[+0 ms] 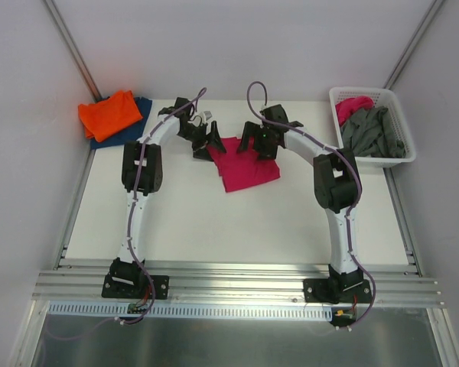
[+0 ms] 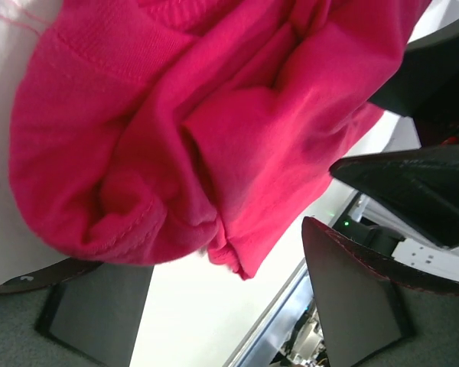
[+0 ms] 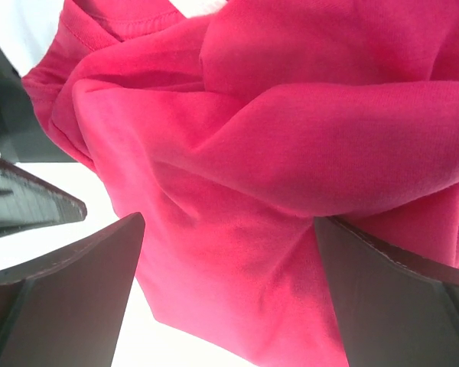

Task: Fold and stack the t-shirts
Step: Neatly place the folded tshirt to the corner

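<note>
the magenta t-shirt [image 1: 245, 168] lies between the two hands, its far edge running from the left gripper [image 1: 206, 144] across to the right gripper [image 1: 254, 143], the rest of the cloth spreading from there back toward the arm bases. each hand sits at one end of that edge, so neither is nearer; the left has the shirt on its right, the right has it on its left.

in the wrist views both hands have their fingers apart, with bunched pink cloth filling the gap ahead of them. neither pair is pressed onto a fold. whether the fingertips touch the cloth i cannot tell.

judging from this, the coming move is a left-handed pinch on the shirt, then a shift to the left and away from the bases, while the right hand stays open and backs off to the right.

the white table [image 1: 214, 229] on the near side of both hands is bare. far to the left hand's left an orange t-shirt [image 1: 107, 115] lies on a dark blue t-shirt [image 1: 142, 105]. well to the right hand's right, a white basket [image 1: 356, 92] holds grey t-shirts [image 1: 376, 131].
</note>
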`<act>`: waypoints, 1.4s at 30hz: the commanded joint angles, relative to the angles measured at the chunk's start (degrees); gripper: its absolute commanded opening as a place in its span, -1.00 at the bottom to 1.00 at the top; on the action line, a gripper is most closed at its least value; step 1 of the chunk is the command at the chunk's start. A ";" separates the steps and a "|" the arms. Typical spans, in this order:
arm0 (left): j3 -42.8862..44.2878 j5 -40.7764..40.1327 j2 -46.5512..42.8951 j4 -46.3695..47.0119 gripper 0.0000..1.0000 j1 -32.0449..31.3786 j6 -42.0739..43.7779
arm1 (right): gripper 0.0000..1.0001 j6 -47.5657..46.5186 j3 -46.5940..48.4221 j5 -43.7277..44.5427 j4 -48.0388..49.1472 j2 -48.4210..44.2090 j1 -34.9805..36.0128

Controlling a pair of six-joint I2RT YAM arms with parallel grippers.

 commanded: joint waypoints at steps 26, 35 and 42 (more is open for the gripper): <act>-1.16 3.75 -1.83 5.71 -1.00 0.01 -2.39 | 0.99 -2.78 -0.48 2.32 -6.34 -5.36 1.76; 4.38 -8.73 -7.89 -0.10 -1.00 2.91 8.07 | 0.93 -7.27 3.82 6.62 -5.90 -11.43 -3.51; 4.38 -12.95 -11.85 -2.74 -1.00 5.54 11.85 | 0.93 -7.36 -1.88 5.84 -5.11 -16.35 -5.88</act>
